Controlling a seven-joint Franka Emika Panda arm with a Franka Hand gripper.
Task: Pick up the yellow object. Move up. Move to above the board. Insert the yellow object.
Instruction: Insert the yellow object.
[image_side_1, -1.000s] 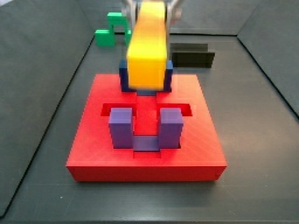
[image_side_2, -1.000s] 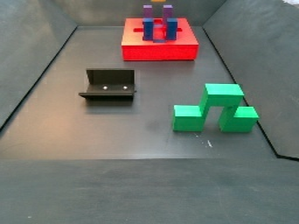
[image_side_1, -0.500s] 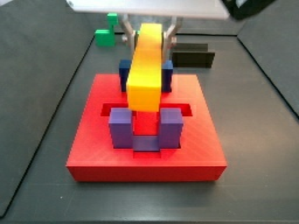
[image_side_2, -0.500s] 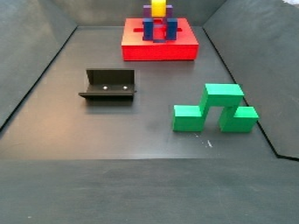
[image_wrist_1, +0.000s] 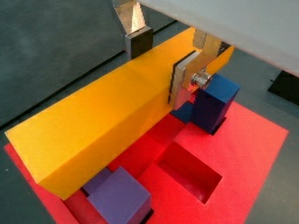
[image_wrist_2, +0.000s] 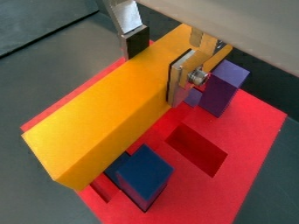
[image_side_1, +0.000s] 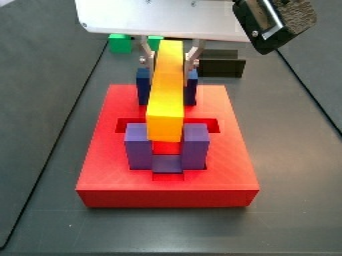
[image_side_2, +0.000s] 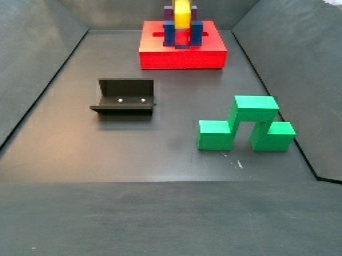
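Observation:
My gripper (image_side_1: 170, 52) is shut on the yellow object (image_side_1: 166, 95), a long yellow-orange bar held level. The bar lies lengthwise over the red board (image_side_1: 167, 175), just above the two blue posts (image_side_1: 142, 80) and the two purple posts (image_side_1: 139, 150). In both wrist views the gripper (image_wrist_1: 162, 61) (image_wrist_2: 160, 59) clamps the bar (image_wrist_1: 105, 122) (image_wrist_2: 111, 122) across its width, silver fingers (image_wrist_1: 184, 77) on either side. Open rectangular recesses in the board (image_wrist_1: 251, 166) (image_wrist_2: 239, 179) show beside the bar. In a side view the bar (image_side_2: 182, 16) stands over the board (image_side_2: 183, 58) at the far end.
The fixture (image_side_2: 124, 97) stands mid-floor, and it also shows behind the board (image_side_1: 222, 66). Green blocks (image_side_2: 247, 125) sit on the right of the floor, also seen far back (image_side_1: 123, 42). Dark sloping walls bound the floor.
The gripper has come down with the yellow bar; the bar now sits lower, just above the posts.

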